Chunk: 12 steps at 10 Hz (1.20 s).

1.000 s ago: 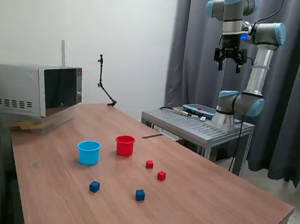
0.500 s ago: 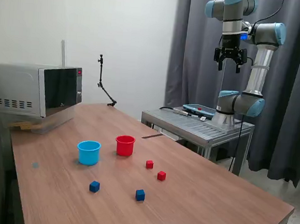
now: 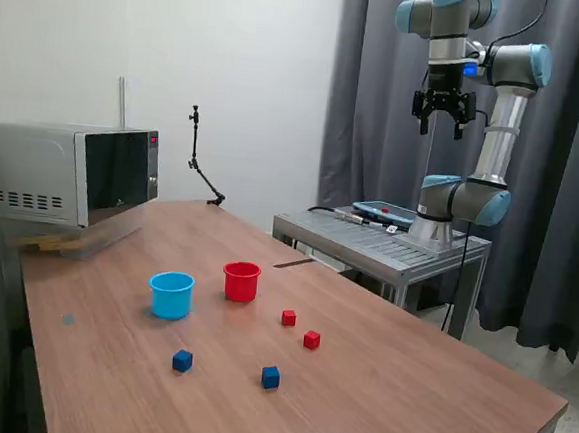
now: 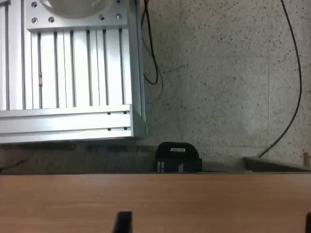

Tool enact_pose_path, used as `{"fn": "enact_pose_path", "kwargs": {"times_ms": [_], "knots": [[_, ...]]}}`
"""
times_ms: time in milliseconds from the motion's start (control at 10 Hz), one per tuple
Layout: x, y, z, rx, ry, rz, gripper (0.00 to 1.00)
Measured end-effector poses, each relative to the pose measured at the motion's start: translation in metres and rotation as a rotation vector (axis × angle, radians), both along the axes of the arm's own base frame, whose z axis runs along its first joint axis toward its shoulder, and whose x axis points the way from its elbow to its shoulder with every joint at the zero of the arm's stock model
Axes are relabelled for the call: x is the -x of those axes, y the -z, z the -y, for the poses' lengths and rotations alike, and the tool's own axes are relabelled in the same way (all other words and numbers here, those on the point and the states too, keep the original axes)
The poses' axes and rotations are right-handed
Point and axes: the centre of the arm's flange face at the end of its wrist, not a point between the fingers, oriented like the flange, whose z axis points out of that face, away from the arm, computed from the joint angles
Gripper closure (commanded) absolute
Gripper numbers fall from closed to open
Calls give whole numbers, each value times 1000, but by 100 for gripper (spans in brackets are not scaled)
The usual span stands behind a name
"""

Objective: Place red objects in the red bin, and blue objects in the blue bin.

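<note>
— Where's my tool (image 3: 440,119)?

— High above the mount, fingers spread, holding nothing, well away from the bench (image 3: 407,386).

— And the cubes?

— Two red cubes (image 3: 289,318) (image 3: 312,340) near the red cup (image 3: 241,281); two blue cubes (image 3: 182,361) (image 3: 271,377) nearer the front; cyan cup (image 3: 171,294) beside the red.

— Handling?

— I'd judge them light, rigid, perhaps slick. Pinch flat opposite faces, squarely.
</note>
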Motion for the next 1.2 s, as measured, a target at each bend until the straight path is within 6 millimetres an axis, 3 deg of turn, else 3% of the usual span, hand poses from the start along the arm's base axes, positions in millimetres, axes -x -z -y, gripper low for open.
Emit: {"fn": "enact_pose_path", "kwargs": {"times_ms": [500,1200], "knots": [[28,-6,-21,-3,48,-98,0],[130,15,-54,-56,96,-291,0]]}}
